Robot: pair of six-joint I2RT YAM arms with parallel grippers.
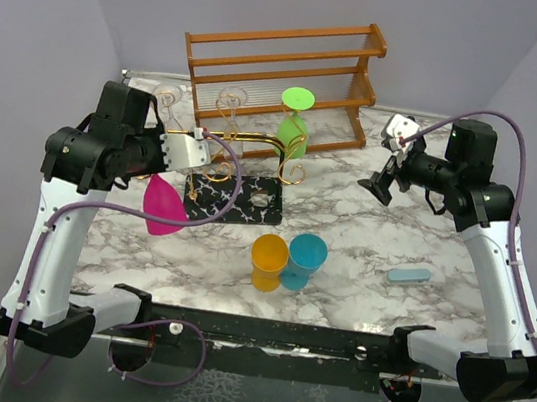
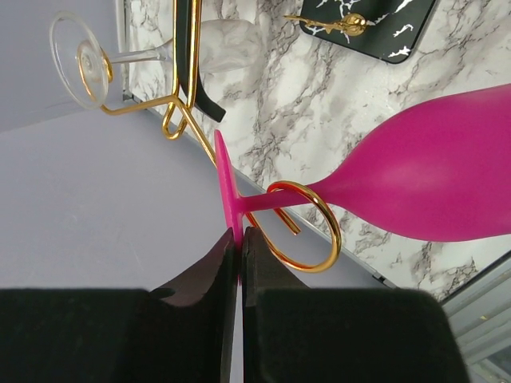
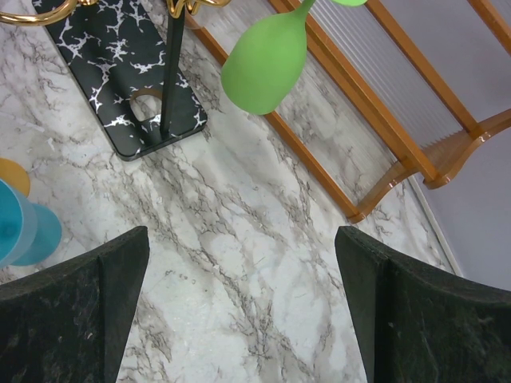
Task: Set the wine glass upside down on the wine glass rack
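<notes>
The matte magenta wine glass (image 2: 431,183) hangs inverted at the wine glass rack (image 1: 257,140), a thin gold wire stand with scroll arms on a flat black white-veined base (image 1: 233,203). Its stem (image 2: 263,199) lies inside 1 gold scroll loop (image 2: 329,239), so the flat foot (image 2: 223,175) is above the wire. The bowl points down toward the white marbled surface (image 1: 364,241), just left of the base. The left claw (image 2: 240,243) is closed on the rim of the foot; this edge pinch keeps the stem free to enter the loop. Whether the foot bears on the wire cannot be told. Judgement: release is the remaining step. A light green wine glass (image 1: 293,129) hangs from another arm. The right claw (image 3: 243,267) is fully open and empty, well apart to the right
</notes>
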